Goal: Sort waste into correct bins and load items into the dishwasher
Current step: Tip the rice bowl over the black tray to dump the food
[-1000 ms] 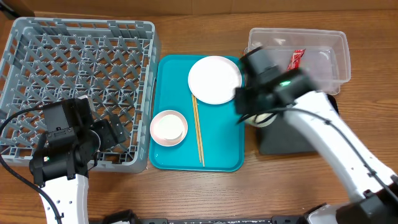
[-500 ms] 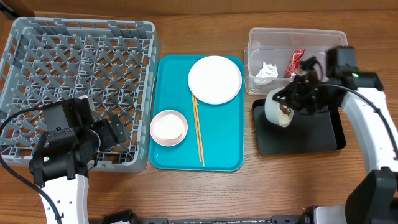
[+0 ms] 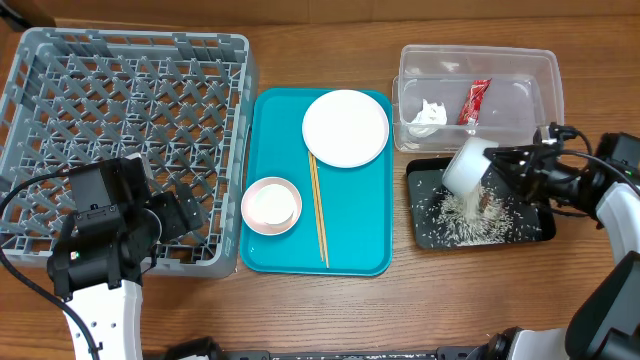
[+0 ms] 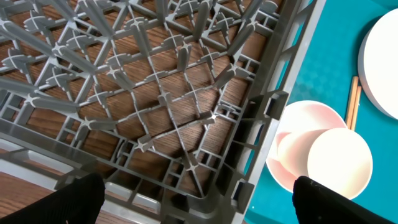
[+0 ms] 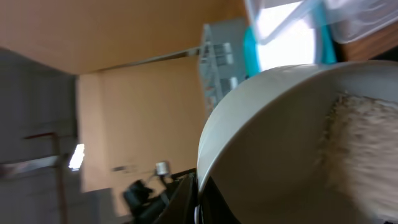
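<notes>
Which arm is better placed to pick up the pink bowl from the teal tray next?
Left. The left end effector is open near the pink bowl; the right end effector holds the tipped pale bowl over the black tray.

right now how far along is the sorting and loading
Done: red wrapper and tissue lie in the clear tub. In hand: right gripper tips the pale bowl, rice spilling onto the black tray. To do: plate, pink bowl and chopsticks sit on the teal tray, none in the rack yet.
</notes>
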Robot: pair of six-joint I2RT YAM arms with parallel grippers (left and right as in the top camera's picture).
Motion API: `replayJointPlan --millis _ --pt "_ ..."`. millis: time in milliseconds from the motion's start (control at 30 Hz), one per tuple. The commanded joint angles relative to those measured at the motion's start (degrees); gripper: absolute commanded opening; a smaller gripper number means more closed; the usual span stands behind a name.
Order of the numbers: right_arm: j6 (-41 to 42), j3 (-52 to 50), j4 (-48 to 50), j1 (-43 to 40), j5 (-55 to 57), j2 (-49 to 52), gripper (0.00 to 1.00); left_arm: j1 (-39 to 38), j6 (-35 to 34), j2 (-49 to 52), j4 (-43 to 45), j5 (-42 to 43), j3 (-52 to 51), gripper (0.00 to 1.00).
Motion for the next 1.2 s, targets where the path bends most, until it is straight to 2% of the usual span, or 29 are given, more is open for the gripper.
replayJointPlan --millis 0,400,967,1100,1167 --pt "4.4 -0.2 0.3 -1.1 -8.5 1.9 0.04 0.4 -0.6 0.1 0.0 0.5 1.4 0.98" --pt "18.8 -0.2 1.7 -2.0 -8.6 2.7 0.04 0.4 -0.6 0.1 0.1 0.5 1.4 0.98" --pt "18.7 -0.2 9.6 -1.5 -8.1 2.7 0.04 0.4 -0.6 0.1 0.1 0.4 1.4 0.98" --pt "21.3 -0.2 6.2 -0.9 1.2 2.7 0.04 0.4 -0.6 0.1 0.1 0.5 1.4 0.98" --pt "17.4 -0.2 9.9 -0.9 -4.8 2.7 0.04 0.4 -0.6 0.1 0.1 0.4 1.4 0.98"
